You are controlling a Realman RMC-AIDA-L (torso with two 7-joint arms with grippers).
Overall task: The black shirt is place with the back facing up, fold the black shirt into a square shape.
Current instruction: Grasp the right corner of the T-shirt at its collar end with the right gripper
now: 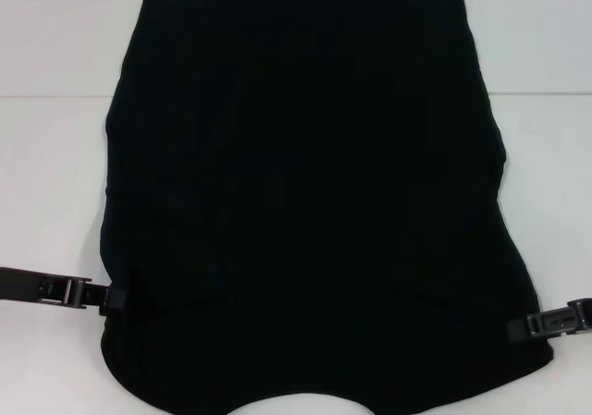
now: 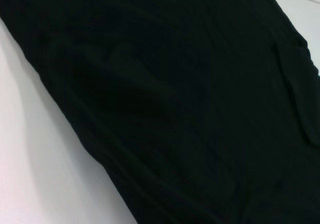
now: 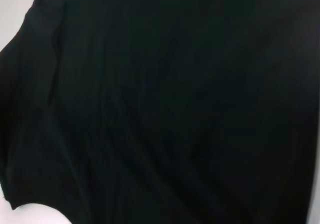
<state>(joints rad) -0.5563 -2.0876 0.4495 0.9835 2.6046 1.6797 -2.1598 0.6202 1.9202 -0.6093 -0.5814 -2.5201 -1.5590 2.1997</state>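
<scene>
Head view: the black shirt (image 1: 305, 202) lay spread flat on a white table (image 1: 55, 175), filling most of the surface. Fabric soft and matte, no print, faint lengthwise ribbing. Outline roughly a tall block: straight far edge, sides bowing gently outward, sleeves apparently folded in, and a curved neckline scooped into the near edge. Left gripper (image 1: 113, 298) came in low from the left, hard black jointed plastic, its tip touching the shirt's left edge near the near corner. Right gripper (image 1: 516, 326) mirrored it on the right side, tip meeting the cloth's right edge at about the same nearness. Both tips merged with the black fabric, so whether the jaws stood open or were pinched on the cloth could not be told. Left wrist view: shirt (image 2: 190, 104) filled nearly everything, with a diagonal edge against white table (image 2: 35, 164), soft shallow creases and a folded layer ridge toward one side; no fingers seen. Right wrist view: shirt (image 3: 170, 109) again covered almost the whole field, fine parallel ribbing, a rounded fold edge against a sliver of table (image 3: 12, 14); own fingers not visible.
</scene>
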